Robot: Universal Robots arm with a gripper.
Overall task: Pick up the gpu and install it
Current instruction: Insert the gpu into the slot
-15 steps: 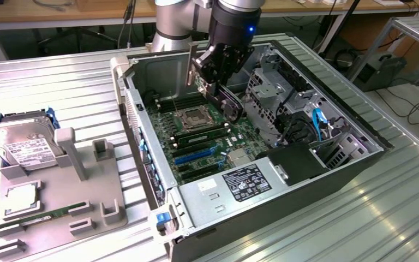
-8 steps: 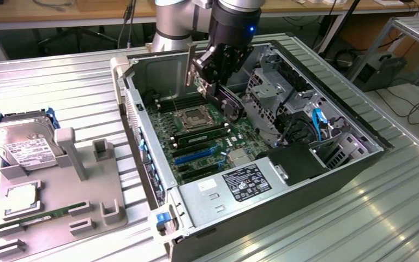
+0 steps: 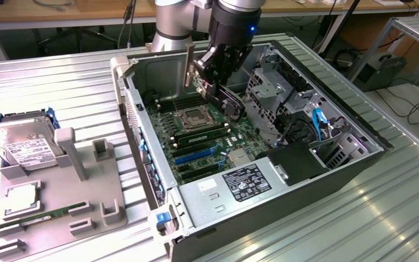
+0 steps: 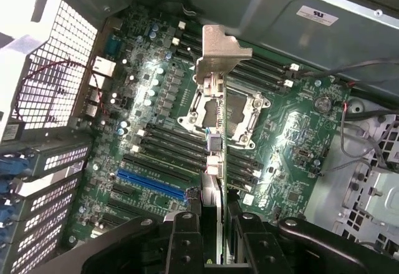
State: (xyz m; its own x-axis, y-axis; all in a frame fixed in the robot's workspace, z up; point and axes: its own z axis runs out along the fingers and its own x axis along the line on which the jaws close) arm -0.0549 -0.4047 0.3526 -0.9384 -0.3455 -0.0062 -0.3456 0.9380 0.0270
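My gripper (image 3: pixel 211 73) grasps the gpu (image 3: pixel 229 102) above the motherboard (image 4: pixel 293 143). I judge this card stiff, light, but fragile: better to hold its flat faces, not the bracket (image 4: pixel 221 52).

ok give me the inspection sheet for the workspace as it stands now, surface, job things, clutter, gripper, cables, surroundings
surface: ribbed metal table bearing an open black computer case, its green motherboard exposed
job's things: thin dark gpu card with silver bracket, held edge-on above the motherboard, not seated
clutter: grey holder tray at the exterior view's left, carrying a silver hard drive in a blue frame, a green RAM stick and a square silver processor
grippers: black gripper shut on the gpu card
cables: blue cable inside the case; dark cables on the floor
surroundings: wooden bench behind the table
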